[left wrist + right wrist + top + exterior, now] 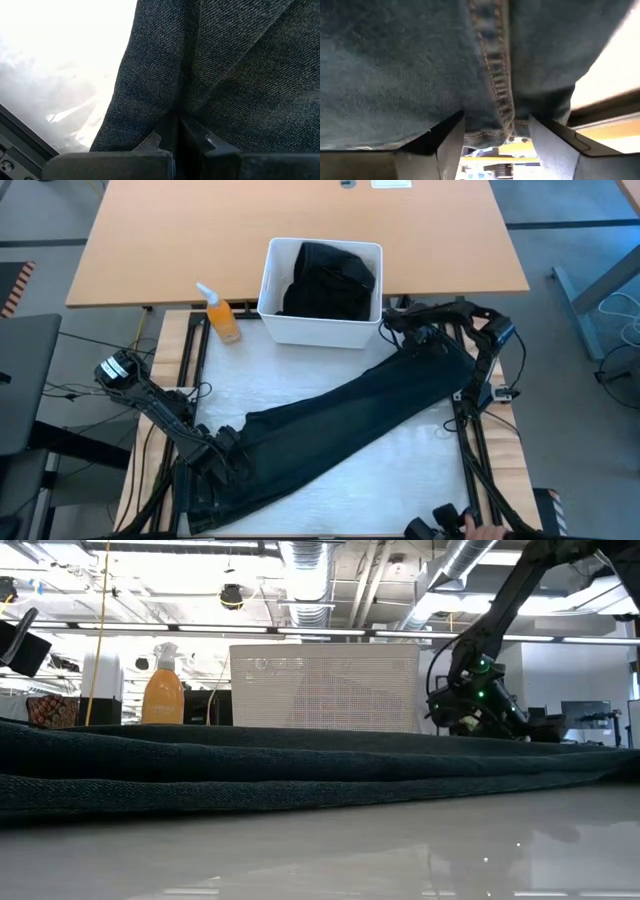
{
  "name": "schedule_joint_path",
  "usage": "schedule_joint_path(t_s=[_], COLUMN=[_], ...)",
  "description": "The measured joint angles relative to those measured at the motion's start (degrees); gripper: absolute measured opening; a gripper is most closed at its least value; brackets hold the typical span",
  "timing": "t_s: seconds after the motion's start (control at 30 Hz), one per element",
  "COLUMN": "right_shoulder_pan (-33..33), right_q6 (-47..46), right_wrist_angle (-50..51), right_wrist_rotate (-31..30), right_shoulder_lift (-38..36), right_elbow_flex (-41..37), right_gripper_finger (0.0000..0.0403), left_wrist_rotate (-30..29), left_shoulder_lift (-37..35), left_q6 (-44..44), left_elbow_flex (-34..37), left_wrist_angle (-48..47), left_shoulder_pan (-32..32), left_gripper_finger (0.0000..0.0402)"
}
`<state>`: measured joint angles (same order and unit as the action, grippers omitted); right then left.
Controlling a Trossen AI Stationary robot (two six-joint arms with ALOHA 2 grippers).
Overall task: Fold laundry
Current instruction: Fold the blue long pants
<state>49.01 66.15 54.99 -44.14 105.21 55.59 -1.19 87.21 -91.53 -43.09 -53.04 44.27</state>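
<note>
From the high view I see the whole white table (330,380), and on it the dark navy trousers (350,425) stretched in a long diagonal band from about 7 o'clock up to 2 o'clock — something no other view gives me. The low view only shows them as a flat, layered ridge of dark cloth (250,775) running across the table, with the perforated wall of the white bin (325,688) and the orange spray bottle (163,690) standing behind.

The trousers lie mostly flat, with soft creases and a bunched end at 7 o'clock. My right wrist view picks out what the overhead cannot: an orange-stitched seam running down the denim (495,75) to a hem that hangs between the fingers.

The white bin (300,330) sits at 12 o'clock, touching the table's far edge, with black clothing (332,280) heaped inside. The spray bottle (222,315) stands just beside it at 11 o'clock.

The right gripper (495,145) at 2 o'clock has its fingers spread wide with the hem loose between them, clamped on nothing. The left gripper (176,135) at 7 o'clock — fingers pressed fully together — pinches a fold of the trousers.
</note>
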Motion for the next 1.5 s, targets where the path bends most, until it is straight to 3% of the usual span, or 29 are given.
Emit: schedule_joint_path(t_s=[0.2, 0.3, 0.4, 0.47, 0.87, 1.1, 1.2, 1.5], right_shoulder_pan=[0.0, -1.2, -1.3, -1.3, 0.9, 4.1, 4.1, 4.4], right_q6=[2.2, 3.2, 3.6, 3.6, 5.3, 6.4, 6.4, 5.0], right_wrist_angle=[1.3, 2.2, 2.9, 4.0, 9.2, 2.7, -0.8, -6.0], right_wrist_rotate=[-0.5, -1.6, -2.0, -1.5, -6.1, -6.9, -10.3, -17.5], right_shoulder_lift=[5.3, 6.4, 5.8, 4.9, -2.5, 0.5, 3.0, 4.3], right_elbow_flex=[0.0, 0.5, 1.5, 2.7, 6.8, 6.9, 6.9, 6.9], right_gripper_finger=[0.0191, 0.0133, 0.0044, 0.0024, 0.0026, 0.0026, 0.0027, 0.0106], left_wrist_rotate=[-0.1, -0.2, -0.2, -0.2, -0.5, -1.0, -0.6, -0.4], left_shoulder_lift=[0.0, 0.0, 0.0, 0.0, 0.0, 0.0, 0.0, 0.0], left_q6=[0.0, 0.3, 0.3, 0.3, 0.6, 0.4, 0.4, 0.0], left_elbow_flex=[0.0, 0.0, 0.0, 0.0, 0.0, 0.0, 0.0, 0.0], left_wrist_angle=[0.0, 0.0, -0.1, -0.1, -0.1, -0.1, -0.1, 0.0], left_shoulder_pan=[0.0, 0.0, 0.0, 0.0, 0.0, 0.0, 0.0, -0.1], left_gripper_finger=[0.0, 0.0, 0.0, 0.0, 0.0, 0.0, 0.0, 0.0])
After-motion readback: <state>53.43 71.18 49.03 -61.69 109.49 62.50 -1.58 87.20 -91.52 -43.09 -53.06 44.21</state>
